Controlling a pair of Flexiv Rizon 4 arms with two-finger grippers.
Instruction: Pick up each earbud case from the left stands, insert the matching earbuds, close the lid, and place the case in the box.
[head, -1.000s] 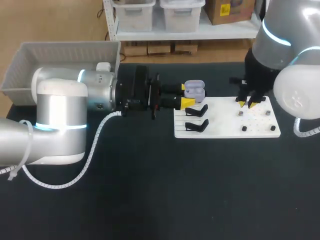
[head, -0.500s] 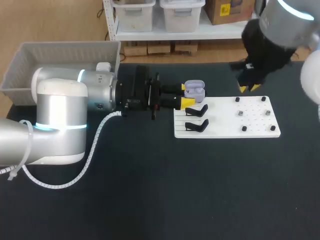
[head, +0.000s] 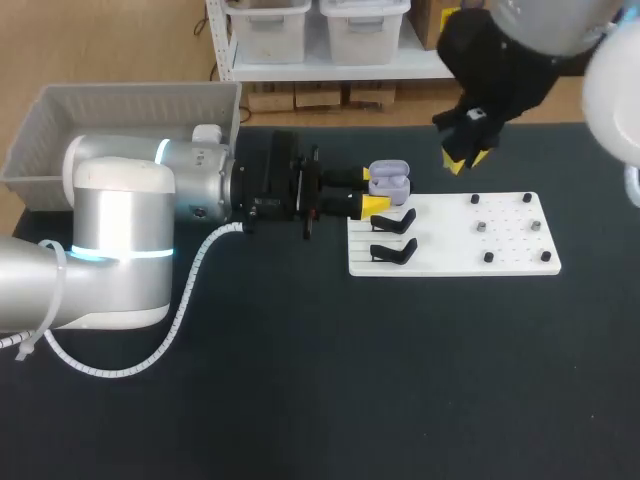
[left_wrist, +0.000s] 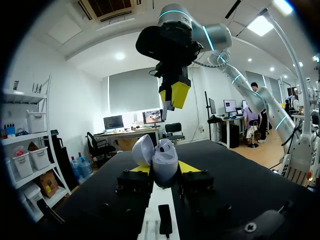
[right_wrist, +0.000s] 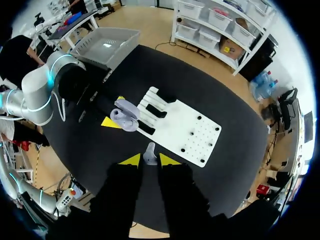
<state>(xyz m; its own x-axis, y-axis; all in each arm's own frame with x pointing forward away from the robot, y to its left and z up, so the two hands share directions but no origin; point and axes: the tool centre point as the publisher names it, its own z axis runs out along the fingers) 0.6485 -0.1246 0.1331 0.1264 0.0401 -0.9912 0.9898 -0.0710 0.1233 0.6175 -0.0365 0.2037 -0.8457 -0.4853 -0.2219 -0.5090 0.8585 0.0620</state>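
Hovering above the white board's (head: 510, 250) rear edge, the right gripper (head: 462, 160) pinches a pale earbud (right_wrist: 149, 153). Beside the board's left rear corner, the left gripper (head: 372, 191) clamps the open lavender case (head: 389, 180). Lower slowly, centring the bud over its socket.

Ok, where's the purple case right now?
Head view: the earbud case, lid open, sits in the left gripper at the white board's left edge, just beyond the two black stands.

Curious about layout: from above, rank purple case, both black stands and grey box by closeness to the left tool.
1. Purple case, in the left tool.
2. Rear black stand, beside the tool.
3. Front black stand, one row on.
4. Grey box, far back-left.
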